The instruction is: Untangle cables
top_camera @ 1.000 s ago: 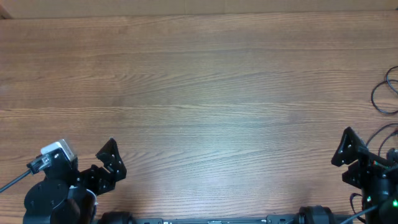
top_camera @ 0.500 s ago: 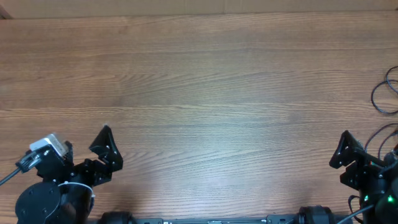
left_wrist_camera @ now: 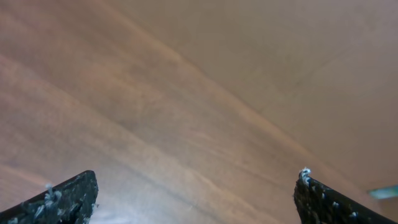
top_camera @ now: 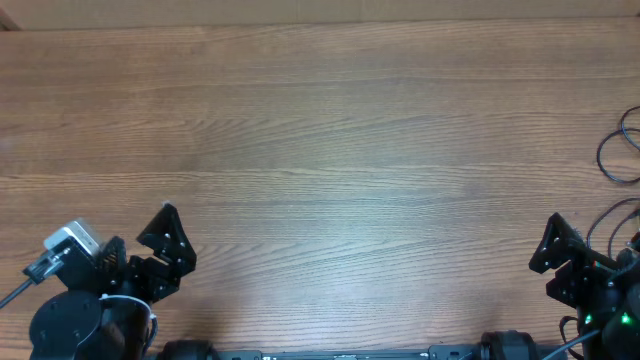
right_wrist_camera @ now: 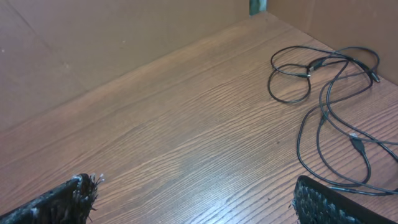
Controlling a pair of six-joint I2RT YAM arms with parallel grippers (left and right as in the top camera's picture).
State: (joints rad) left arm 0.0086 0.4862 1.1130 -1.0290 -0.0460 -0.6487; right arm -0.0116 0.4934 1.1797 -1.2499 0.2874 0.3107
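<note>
The cables [right_wrist_camera: 329,87] are thin black cords lying in loose loops on the wooden table at the right of the right wrist view. Only a loop of them [top_camera: 618,160] shows at the far right edge of the overhead view. My right gripper [top_camera: 555,250] is open and empty near the front right corner, a short way in front of the cables; its fingertips frame bare wood [right_wrist_camera: 193,199]. My left gripper [top_camera: 165,245] is open and empty near the front left corner, far from the cables; its wrist view [left_wrist_camera: 196,196] shows blurred wood and the brown wall.
The wooden table [top_camera: 320,150] spans the overhead view. A brown wall [right_wrist_camera: 124,31] stands behind the table in the right wrist view. The arm bases [top_camera: 340,352] run along the front edge.
My left gripper has shifted a little left and up. The right gripper has barely moved. The cables lie as before.
</note>
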